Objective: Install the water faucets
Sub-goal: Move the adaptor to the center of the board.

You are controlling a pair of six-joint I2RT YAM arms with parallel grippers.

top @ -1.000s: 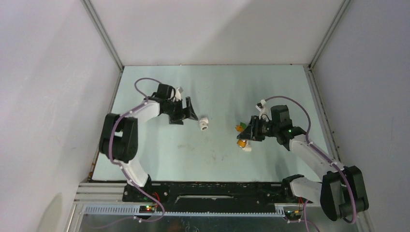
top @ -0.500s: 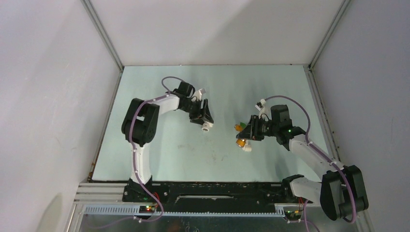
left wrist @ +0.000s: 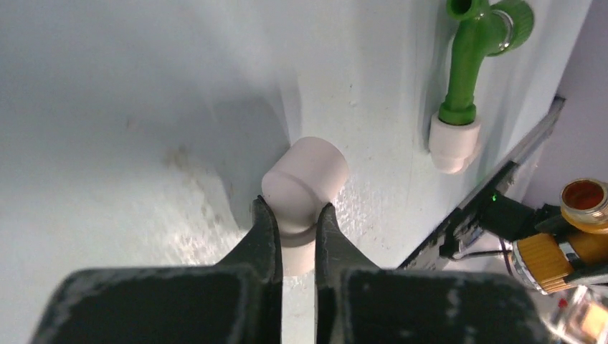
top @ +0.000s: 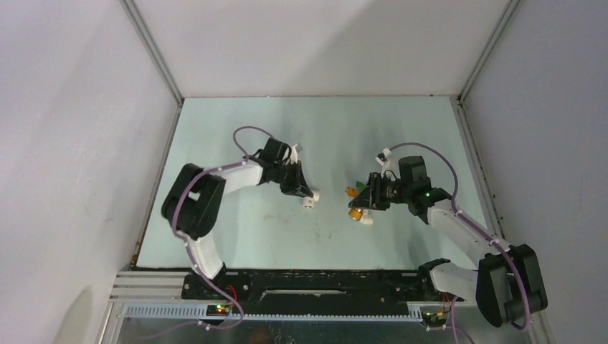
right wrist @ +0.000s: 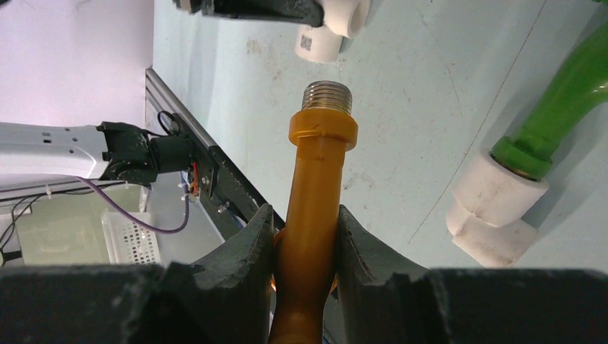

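My right gripper [right wrist: 305,215] [top: 367,199] is shut on the orange water faucet [right wrist: 315,186] [top: 354,213], held off the table. Its threaded metal end points toward the left arm. The green water faucet [right wrist: 566,100] [left wrist: 466,64] lies on the table beside it, its end seated in a white elbow fitting [right wrist: 495,208] [left wrist: 453,143]. My left gripper [left wrist: 290,208] [top: 307,195] is shut and empty at a second white elbow fitting [left wrist: 305,179] [top: 309,201] at the table's middle, a short gap left of the orange faucet.
The pale green table [top: 244,236] is walled by white panels on three sides, with metal rails [top: 473,143] along its edges. A black base bar [top: 315,283] runs along the near edge.
My left arm swung right over the loose white elbow fitting, and its jaws went from open to shut. The fitting shifted slightly right. The right arm has barely moved.
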